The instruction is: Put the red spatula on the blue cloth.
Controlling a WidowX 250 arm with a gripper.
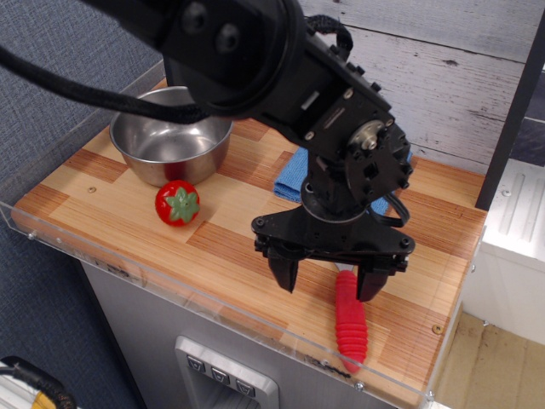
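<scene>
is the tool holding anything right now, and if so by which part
Nothing is held. The tool is open, its fingers spread above the upper end of the red spatula, whose red handle lies on the wooden table. One finger stands close beside the handle.

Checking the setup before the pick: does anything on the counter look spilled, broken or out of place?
Nothing stands out. The steel bowl sits upright, the toy tomato rests in front of it, the blue cloth lies partly hidden behind the arm, and the red-handled fork lies flat below the open gripper.

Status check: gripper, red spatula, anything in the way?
Gripper open, low over the red spatula, not gripping. Spatula flat on the table. Blue cloth mostly hidden behind the arm. Path looks clear.
</scene>
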